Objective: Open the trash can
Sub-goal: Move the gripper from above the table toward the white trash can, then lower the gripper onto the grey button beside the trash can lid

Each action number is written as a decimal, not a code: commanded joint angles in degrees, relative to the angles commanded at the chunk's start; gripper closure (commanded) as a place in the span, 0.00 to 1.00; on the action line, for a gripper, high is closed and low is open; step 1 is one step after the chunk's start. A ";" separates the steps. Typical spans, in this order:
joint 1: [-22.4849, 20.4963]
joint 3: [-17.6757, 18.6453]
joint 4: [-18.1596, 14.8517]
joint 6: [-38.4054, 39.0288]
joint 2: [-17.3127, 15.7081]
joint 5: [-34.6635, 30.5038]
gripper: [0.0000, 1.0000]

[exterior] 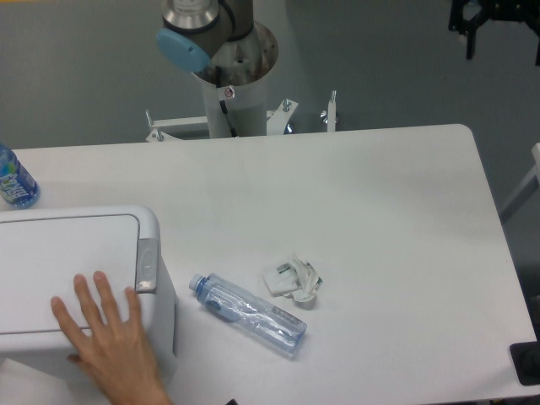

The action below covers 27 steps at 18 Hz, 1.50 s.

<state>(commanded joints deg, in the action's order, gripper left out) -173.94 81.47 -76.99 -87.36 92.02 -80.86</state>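
The trash can (76,278) is a large white bin at the table's front left. Its flat lid (67,253) is down. The grey latch button (147,264) sits on its right rim. A person's hand (110,337) rests flat on the lid near the front right corner. My gripper (504,49) is a dark shape at the top right corner, high above the floor beyond the table's right end and far from the bin. It is partly cut off by the frame edge. Its two fingers hang apart with nothing between them.
A clear plastic bottle (249,314) lies on its side right of the bin. Crumpled white packaging (293,280) lies beside it. A blue-labelled bottle (14,181) stands at the far left edge. The arm's base (229,76) rises behind the table's back edge.
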 joint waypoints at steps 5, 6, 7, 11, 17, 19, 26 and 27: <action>0.35 -0.09 0.00 0.70 0.09 0.09 0.00; 0.70 -0.09 0.00 2.18 0.00 0.09 0.00; 1.57 -0.09 0.00 4.29 0.00 0.09 0.00; 5.88 0.00 0.09 13.33 -0.18 -0.18 0.00; 16.86 0.00 3.60 30.55 1.14 0.00 0.00; 20.28 -0.09 3.69 39.33 1.76 0.18 0.00; 33.65 -0.44 12.89 67.82 7.29 2.80 0.00; 34.36 -0.27 15.18 71.42 7.99 4.99 0.00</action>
<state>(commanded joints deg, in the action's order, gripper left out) -139.58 81.21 -61.81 -15.94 100.01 -75.87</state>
